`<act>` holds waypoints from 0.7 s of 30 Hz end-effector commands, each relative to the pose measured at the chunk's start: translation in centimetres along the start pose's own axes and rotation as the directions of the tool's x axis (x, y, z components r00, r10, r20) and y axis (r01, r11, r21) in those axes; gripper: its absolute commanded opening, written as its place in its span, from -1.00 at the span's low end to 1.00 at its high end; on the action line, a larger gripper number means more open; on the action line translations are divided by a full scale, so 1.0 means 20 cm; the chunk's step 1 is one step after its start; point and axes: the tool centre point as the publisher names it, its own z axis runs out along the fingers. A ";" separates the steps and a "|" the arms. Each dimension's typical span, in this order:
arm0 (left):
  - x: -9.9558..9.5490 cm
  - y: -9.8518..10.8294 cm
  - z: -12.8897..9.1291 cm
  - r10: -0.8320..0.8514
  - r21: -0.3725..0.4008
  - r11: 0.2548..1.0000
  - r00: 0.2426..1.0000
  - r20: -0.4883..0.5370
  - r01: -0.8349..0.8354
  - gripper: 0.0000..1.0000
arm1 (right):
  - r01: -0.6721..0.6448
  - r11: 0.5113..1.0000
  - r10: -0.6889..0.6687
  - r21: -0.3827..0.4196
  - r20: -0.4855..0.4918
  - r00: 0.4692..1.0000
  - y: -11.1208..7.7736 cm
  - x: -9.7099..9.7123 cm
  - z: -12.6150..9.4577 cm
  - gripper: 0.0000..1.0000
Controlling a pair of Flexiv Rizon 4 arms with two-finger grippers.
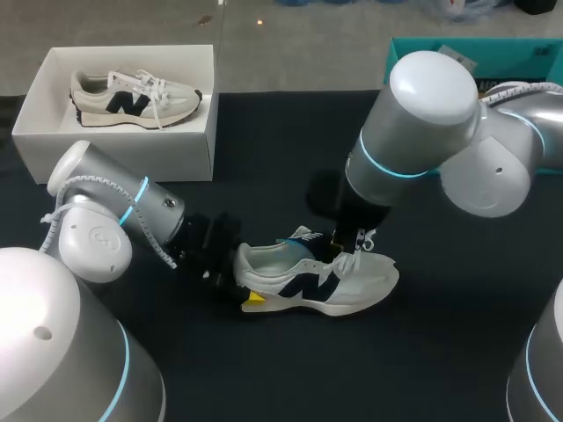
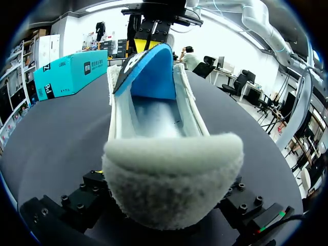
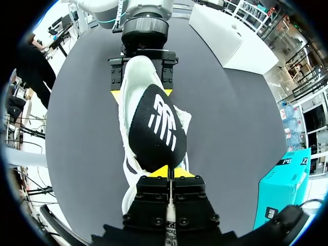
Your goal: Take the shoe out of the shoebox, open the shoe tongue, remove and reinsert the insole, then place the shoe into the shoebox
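A cream shoe [image 1: 356,277] with a dark logo stands upright on the black table. My left gripper [image 1: 244,278] clasps its heel [image 2: 174,179] from both sides, fingers far apart, as the right wrist view shows [image 3: 142,92]. An insole [image 3: 156,125], black on top with a white logo and blue underneath [image 2: 151,72], stands partly out of the shoe. My right gripper [image 3: 169,174] is shut on the insole's raised end, above the shoe's middle [image 1: 347,246]. The white shoebox [image 1: 114,149] stands at the back left.
A second cream shoe [image 1: 132,97] lies inside the shoebox [image 3: 230,36]. A teal box [image 1: 413,53] sits at the back right edge [image 2: 72,72]. Bare black tabletop lies in front of the shoe and to its right.
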 end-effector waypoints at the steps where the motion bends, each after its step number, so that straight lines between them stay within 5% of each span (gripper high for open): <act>1: -0.01 0.03 0.03 0.000 -0.003 1.000 1.000 -0.002 0.000 -1.00 | -0.003 1.000 0.003 -0.016 0.000 1.000 -0.03 -0.01 -0.02 -1.00; 10: -0.01 0.03 0.03 0.000 -0.003 1.000 1.000 -0.002 0.000 -1.00 | 0.028 0.999 -0.028 -0.038 -0.019 0.999 0.05 0.01 0.02 -1.00; 21: -0.01 0.03 0.03 0.000 -0.003 1.000 1.000 -0.002 0.000 -1.00 | 0.107 0.990 -0.113 -0.089 -0.075 0.991 0.29 0.05 0.12 -1.00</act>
